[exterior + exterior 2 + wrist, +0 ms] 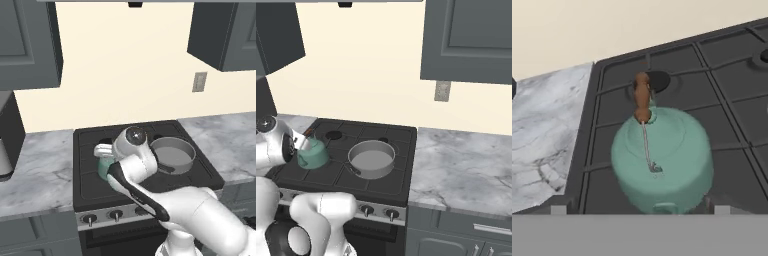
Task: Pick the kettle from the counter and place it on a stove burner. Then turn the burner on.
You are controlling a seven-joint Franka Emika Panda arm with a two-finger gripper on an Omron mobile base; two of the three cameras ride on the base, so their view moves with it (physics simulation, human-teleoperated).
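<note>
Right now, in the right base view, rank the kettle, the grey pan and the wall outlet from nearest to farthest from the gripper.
1. kettle, right under the open gripper, front left of the stove.
2. grey pan, to the kettle's right.
3. wall outlet, on the wall, far right.

Black stove top [401, 172]: teal kettle [313, 155] at 9 o'clock, grey pan [372, 159] centre; marble counter [466, 170] at 3 o'clock.

Smooth matt teal kettle [662, 160]; veined marble counter [547, 135]; grey metal pan [372, 159]
</note>
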